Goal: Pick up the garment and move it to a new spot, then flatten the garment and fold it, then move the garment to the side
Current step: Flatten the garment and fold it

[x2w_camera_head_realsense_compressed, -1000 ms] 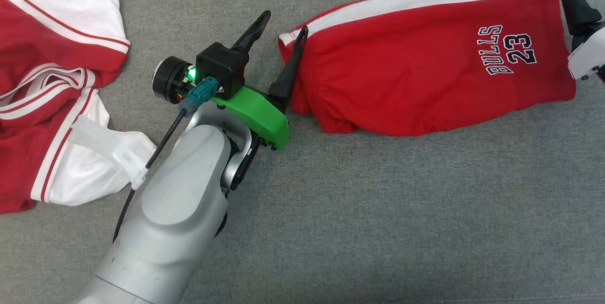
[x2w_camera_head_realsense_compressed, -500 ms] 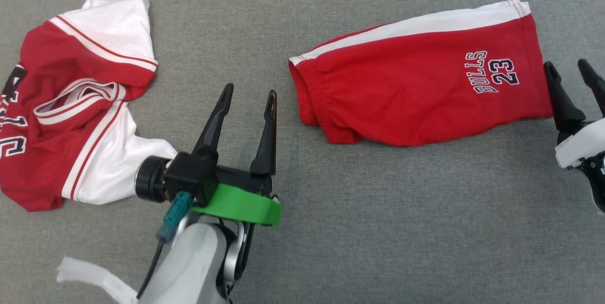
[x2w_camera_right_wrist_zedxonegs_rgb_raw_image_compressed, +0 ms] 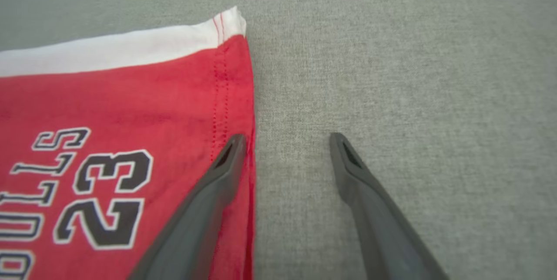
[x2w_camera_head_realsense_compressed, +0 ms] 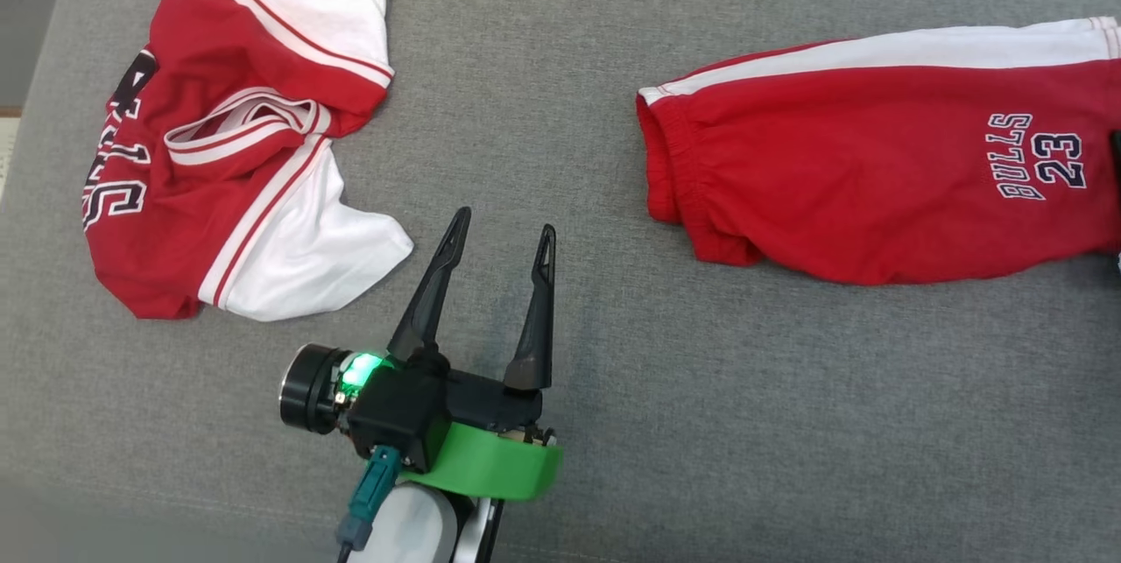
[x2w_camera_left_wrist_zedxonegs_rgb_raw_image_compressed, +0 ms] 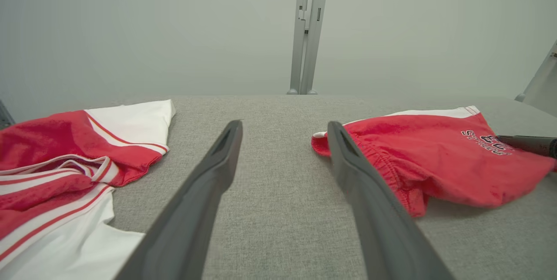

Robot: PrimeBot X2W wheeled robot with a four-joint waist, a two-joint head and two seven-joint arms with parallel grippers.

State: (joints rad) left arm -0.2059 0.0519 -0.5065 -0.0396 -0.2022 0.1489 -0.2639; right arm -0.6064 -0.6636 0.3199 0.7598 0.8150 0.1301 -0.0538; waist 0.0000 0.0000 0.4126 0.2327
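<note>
A wide bare strip of grey surface runs between the crumpled jersey on the left and the shorts on the right. The left hand, fingers spread, sits at the near end of this strip, touching neither garment, with bare surface ahead of it. The near band of surface below both garments is bare too. The right hand, fingers apart, has one finger over the shorts' hemmed edge and the other over bare surface, which stretches on beyond.
</note>
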